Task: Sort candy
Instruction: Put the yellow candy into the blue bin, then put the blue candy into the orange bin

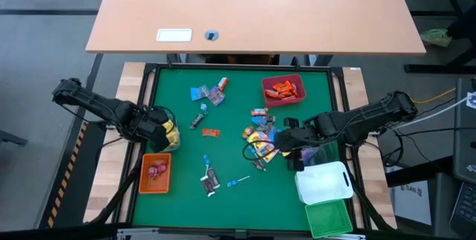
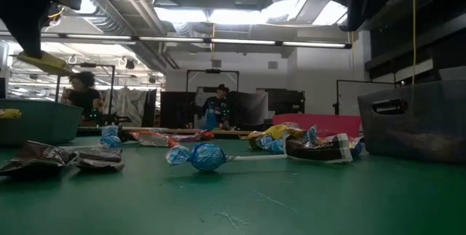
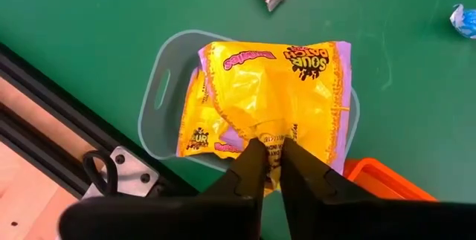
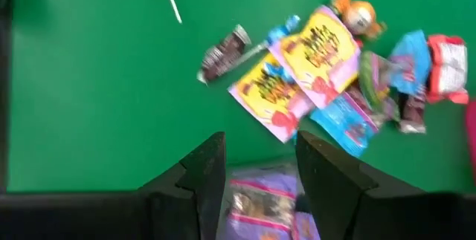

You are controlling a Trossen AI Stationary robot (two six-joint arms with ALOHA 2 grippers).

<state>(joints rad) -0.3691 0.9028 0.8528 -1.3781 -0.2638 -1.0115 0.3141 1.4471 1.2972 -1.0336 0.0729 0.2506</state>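
Note:
Many wrapped candy pieces lie on the green mat, most of them in a pile (image 1: 260, 142) right of the middle. My left gripper (image 3: 271, 147) hangs over the clear bin (image 3: 160, 95) at the mat's left edge. It is shut on a yellow candy packet (image 3: 260, 99), and more yellow packets lie in the bin beneath. My right gripper (image 4: 262, 140) stands just right of the pile (image 4: 327, 62), with nothing between its fingers. My left gripper pinches the yellow packet's near edge (image 3: 272, 140) between its two fingers, coming from above and pointing steeply down. In the low view the packet (image 2: 44, 62) hangs below the fingers, above the clear bin. My right gripper holds nothing between its two fingers, which stand well apart. The fingers slant downward toward the mat.
A red bin (image 1: 283, 90) with orange-red candy stands at the far right and an orange bin (image 1: 155, 174) at the near left. A white bin (image 1: 324, 183) and a green bin (image 1: 329, 218) stand at the near right. Loose sweets and a blue lollipop (image 1: 238, 182) lie mid-mat.

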